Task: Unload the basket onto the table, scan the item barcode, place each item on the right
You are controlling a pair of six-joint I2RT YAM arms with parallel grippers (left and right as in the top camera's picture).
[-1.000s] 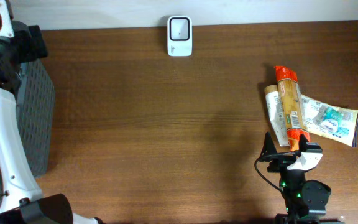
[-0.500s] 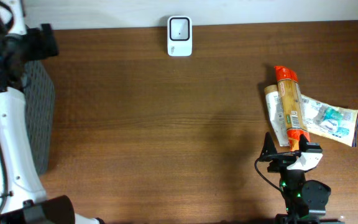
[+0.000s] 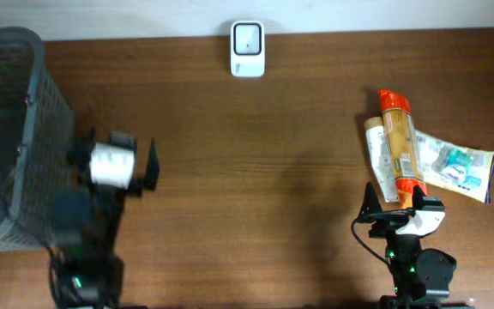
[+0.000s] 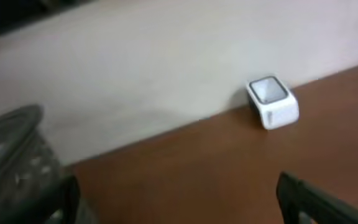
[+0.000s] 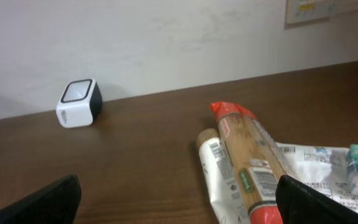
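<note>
Overhead, both arms rise from the near edge of the table [image 3: 230, 172], the left one by the near-left corner and the right one by the near-right corner. The left gripper [image 3: 116, 163], blurred in this view, points toward the far edge with its fingers wide apart and nothing between them. It sits just beside the dark mesh basket [image 3: 7, 129] that stands along the left edge up to the far-left corner. The right gripper [image 3: 400, 202] also points toward the far edge, fingers spread wide and empty. The near end of the orange packet [image 3: 399, 137] reaches the gap at its tips, and contact cannot be told. That packet lies lengthwise near the right edge, overlapping a beige packet [image 3: 379, 154] on its left and a silver pouch [image 3: 457, 167] on its right. Farthest off, the white scanner [image 3: 248, 49] stands at the far edge near its middle, well apart from the packets. The right wrist view shows it by the pale wall [image 5: 179, 37], window up.
</note>
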